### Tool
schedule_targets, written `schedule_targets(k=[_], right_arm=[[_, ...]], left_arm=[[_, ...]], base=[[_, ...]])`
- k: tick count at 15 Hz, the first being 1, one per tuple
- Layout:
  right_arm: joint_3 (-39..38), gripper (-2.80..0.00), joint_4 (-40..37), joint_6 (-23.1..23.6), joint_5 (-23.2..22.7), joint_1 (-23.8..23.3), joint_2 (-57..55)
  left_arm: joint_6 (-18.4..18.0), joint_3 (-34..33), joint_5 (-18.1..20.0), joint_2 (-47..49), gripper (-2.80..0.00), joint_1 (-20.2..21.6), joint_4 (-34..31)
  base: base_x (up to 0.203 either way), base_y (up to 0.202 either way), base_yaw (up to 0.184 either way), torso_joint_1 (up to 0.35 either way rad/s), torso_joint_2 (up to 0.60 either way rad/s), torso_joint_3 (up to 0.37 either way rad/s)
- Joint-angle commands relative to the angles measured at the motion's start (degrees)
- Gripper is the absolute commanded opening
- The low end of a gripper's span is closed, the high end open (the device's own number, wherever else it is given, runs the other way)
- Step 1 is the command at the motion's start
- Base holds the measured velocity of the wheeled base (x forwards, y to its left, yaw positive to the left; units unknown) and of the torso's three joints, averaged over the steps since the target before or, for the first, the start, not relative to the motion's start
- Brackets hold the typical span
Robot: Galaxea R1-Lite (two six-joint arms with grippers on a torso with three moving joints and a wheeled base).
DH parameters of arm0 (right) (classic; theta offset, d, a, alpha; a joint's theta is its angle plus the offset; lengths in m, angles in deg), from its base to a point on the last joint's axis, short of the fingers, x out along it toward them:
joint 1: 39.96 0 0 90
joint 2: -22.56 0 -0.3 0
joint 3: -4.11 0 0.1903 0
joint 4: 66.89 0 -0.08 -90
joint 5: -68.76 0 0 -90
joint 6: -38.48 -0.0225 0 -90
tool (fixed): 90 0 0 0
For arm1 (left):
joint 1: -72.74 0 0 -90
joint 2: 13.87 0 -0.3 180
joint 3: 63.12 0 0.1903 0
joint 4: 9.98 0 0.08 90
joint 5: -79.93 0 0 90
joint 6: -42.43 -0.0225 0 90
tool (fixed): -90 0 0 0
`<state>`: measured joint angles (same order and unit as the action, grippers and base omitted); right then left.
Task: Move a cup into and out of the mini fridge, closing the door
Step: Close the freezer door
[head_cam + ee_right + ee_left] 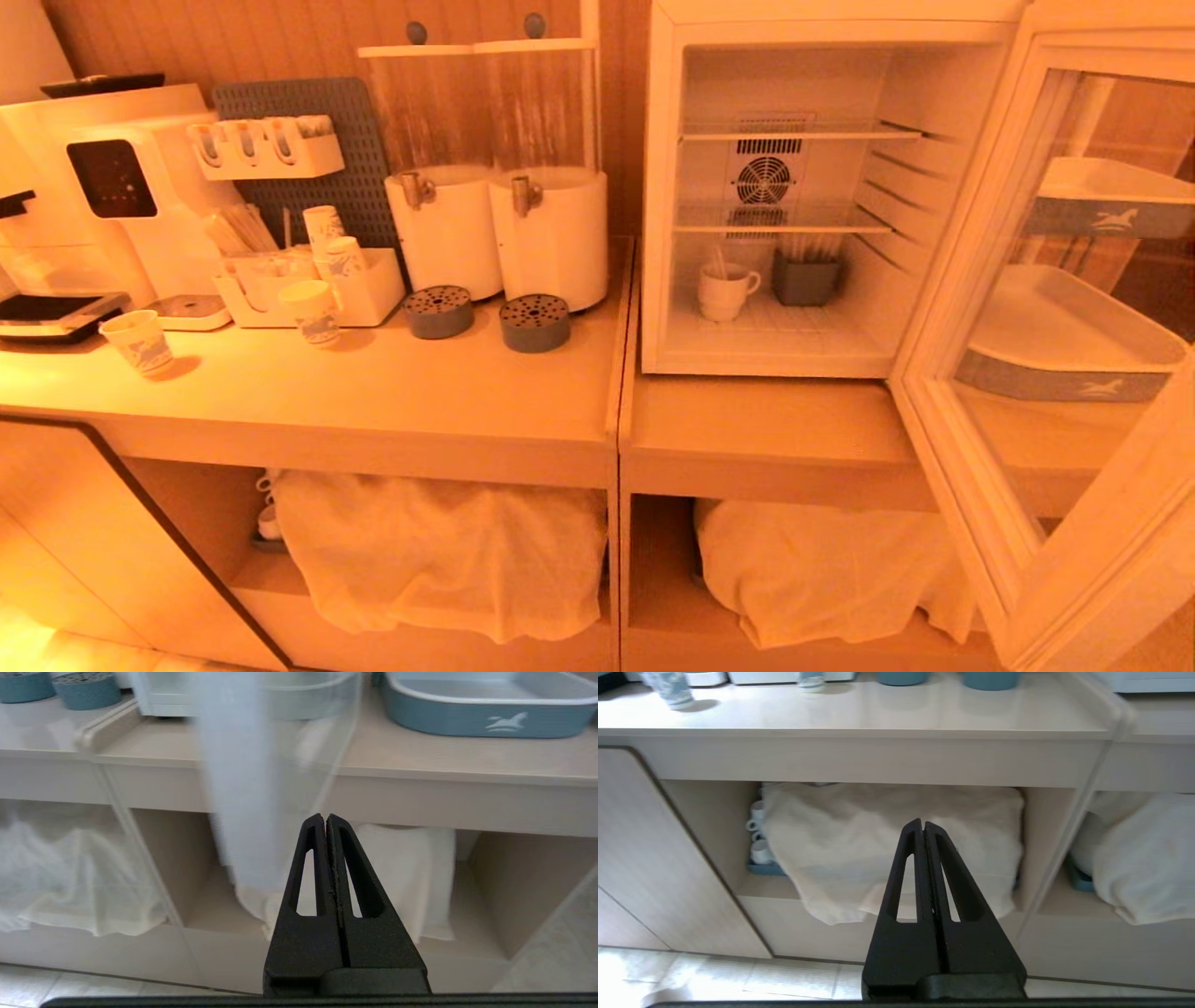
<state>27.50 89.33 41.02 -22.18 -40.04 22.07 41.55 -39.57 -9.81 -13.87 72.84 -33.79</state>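
The white mini fridge (658,205) stands on the right counter with its glass door (971,429) swung wide open toward me. Inside on the bottom floor sits the small white cup (724,290), handle to the right, beside a grey holder (805,278). Neither arm shows in the head view. My left gripper (923,823) hangs low before the counter's lower shelf, shut and empty. My right gripper (325,817) is also shut and empty, low in front of the open door's blurred edge (236,779).
On the left counter (373,392) stand a drink machine (121,187), two white dispensers (499,233), grey drip cups (534,323) and printed paper cups (140,341). Cloth-covered loads (439,551) fill the shelves below. Blue-grey trays (486,704) lie behind the door.
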Motion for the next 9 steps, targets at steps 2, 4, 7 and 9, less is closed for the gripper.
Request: schedule_targets(k=[2,4,7,9], right_arm=[[-0.2,-2.8,-0.02,0.01,-0.03,0.06,-0.22],[-0.28,-2.8,0.06,0.01,-0.03,-0.01,0.31],[-0.29,-2.8,0.15,-0.08,-0.03,0.05,0.31],[0.0,-2.8,0.17,-1.14,0.23,-0.01,0.49]], left_arm=[[0.08,-0.01,0.0,0.0,-2.8,-0.01,0.0],[0.53,-0.09,0.0,0.0,-2.8,-0.01,0.09],[0.53,-0.09,0.0,0.0,-2.8,-0.01,0.09],[0.53,-0.09,0.0,0.0,-2.8,-0.01,0.09]], base=[[0.0,-0.188,0.0,0.003,0.0,0.003],[0.0,-0.189,0.001,0.002,0.0,-0.001],[0.0,-0.136,0.0,0.002,0.0,0.003],[0.0,0.0,0.0,0.0,0.0,0.0]])
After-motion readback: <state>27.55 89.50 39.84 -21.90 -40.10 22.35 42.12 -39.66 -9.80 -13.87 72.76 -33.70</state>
